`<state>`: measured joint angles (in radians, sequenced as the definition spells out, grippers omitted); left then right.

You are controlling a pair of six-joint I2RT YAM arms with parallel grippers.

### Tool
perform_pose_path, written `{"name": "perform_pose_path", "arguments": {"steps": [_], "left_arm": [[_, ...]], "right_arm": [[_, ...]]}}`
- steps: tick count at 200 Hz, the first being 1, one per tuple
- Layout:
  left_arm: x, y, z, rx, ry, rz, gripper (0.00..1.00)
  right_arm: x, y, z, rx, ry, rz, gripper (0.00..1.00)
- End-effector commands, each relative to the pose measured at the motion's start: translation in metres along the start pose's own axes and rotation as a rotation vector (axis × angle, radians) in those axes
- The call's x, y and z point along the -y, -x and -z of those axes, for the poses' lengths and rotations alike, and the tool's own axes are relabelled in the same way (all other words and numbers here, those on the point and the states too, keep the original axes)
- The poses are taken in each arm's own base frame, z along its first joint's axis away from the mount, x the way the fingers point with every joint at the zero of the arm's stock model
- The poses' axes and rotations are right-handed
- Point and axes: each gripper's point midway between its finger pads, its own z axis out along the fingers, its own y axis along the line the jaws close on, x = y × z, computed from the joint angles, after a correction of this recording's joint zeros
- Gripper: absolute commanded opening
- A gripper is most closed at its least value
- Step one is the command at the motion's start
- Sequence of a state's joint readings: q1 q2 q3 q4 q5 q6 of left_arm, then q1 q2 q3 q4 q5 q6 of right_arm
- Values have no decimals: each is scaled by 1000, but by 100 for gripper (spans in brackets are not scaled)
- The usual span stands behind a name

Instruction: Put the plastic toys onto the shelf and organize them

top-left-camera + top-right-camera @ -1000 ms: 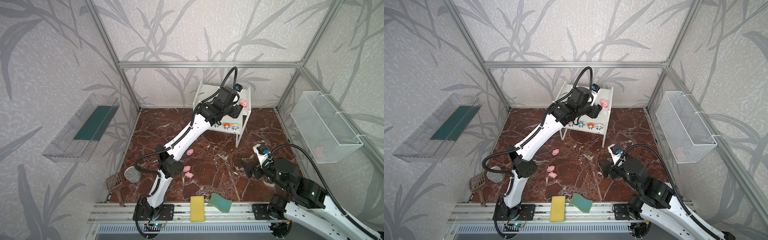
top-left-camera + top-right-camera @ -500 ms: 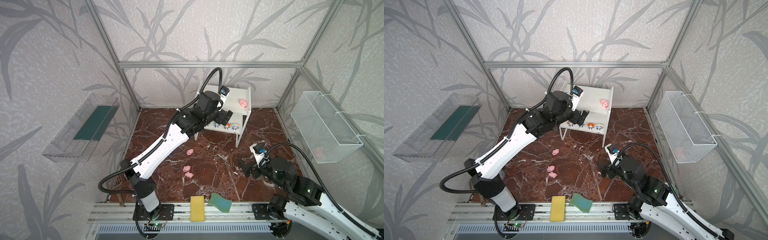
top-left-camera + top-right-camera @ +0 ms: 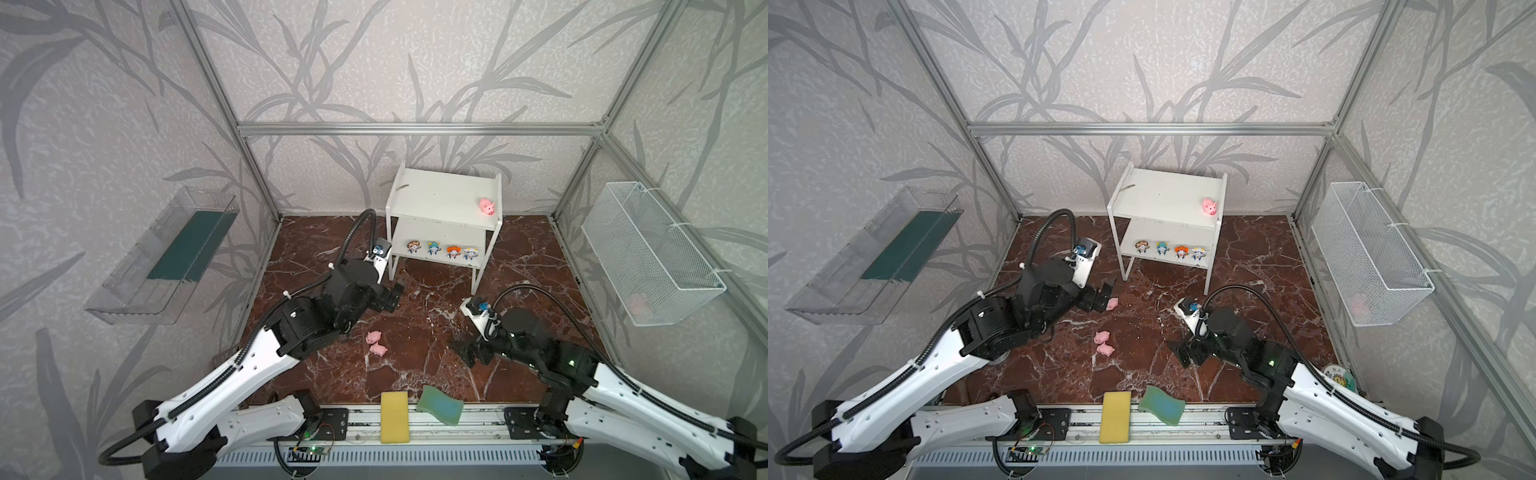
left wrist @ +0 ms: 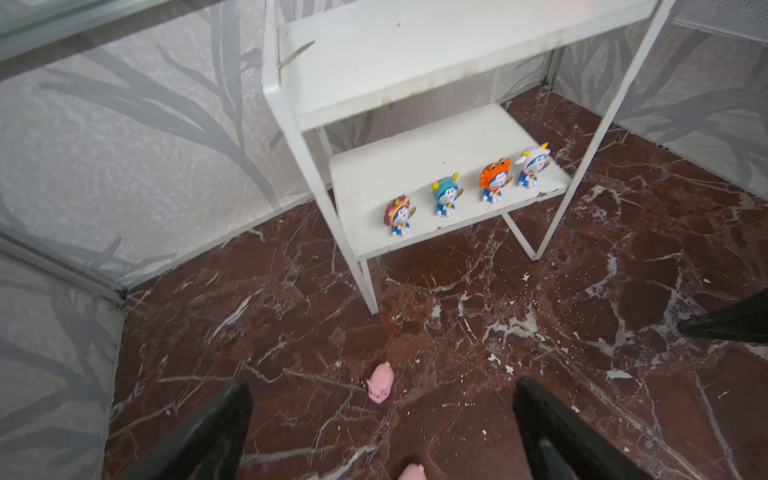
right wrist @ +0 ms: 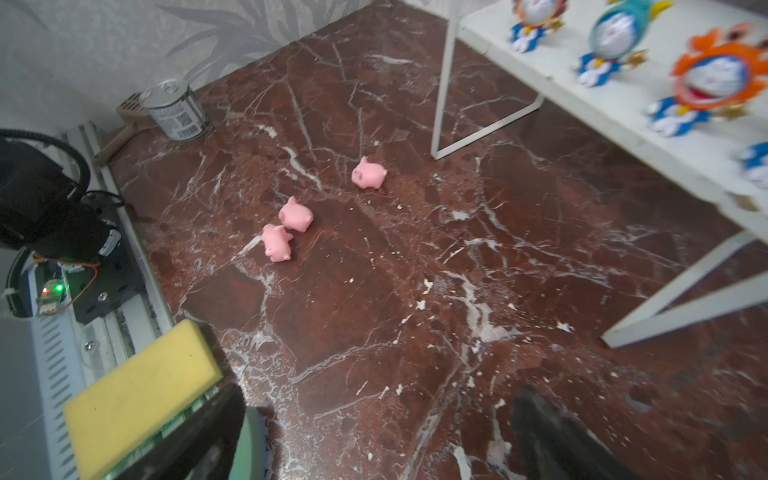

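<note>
Eight toys in our count: five shelved, three loose.

Shelf (image 3: 440, 195), against the back wall: one pink pig (image 3: 487, 206) on the top board by the right side panel, and four figurines (image 3: 433, 248) in a row along the front of the lower board.

Floor (image 3: 519, 257): a lone pig (image 4: 380, 382), and two more pigs (image 3: 375, 336) touching each other near the middle.

Left gripper (image 3: 1106, 296): a second ago it was up at the top board beside that pig. It has since let go and drawn back, and now hangs low with jaws spread wide and empty, the lone pig just ahead of them.

Right gripper (image 3: 465, 353): jaws wide, empty, over bare floor.

We judge the first pig delivered — the lone pig looks the likely next pick.
</note>
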<state>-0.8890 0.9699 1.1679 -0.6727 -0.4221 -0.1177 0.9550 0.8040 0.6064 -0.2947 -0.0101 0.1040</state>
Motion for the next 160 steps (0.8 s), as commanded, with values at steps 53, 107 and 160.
{"name": "perform_pose_path", "arguments": {"steps": [53,107,160], "left_arm": [[-60,-98,19,-83,234,208,99],[-70,-125,24,-105,249,252,99],[-70,-128,26,-89,230,250,99]], "right_arm": [[-81,-21,-105,-135,214,46,80],[-103,-33,-171,-224,241,55,76],[-97,-23,-204,-243,225,33,76]]}}
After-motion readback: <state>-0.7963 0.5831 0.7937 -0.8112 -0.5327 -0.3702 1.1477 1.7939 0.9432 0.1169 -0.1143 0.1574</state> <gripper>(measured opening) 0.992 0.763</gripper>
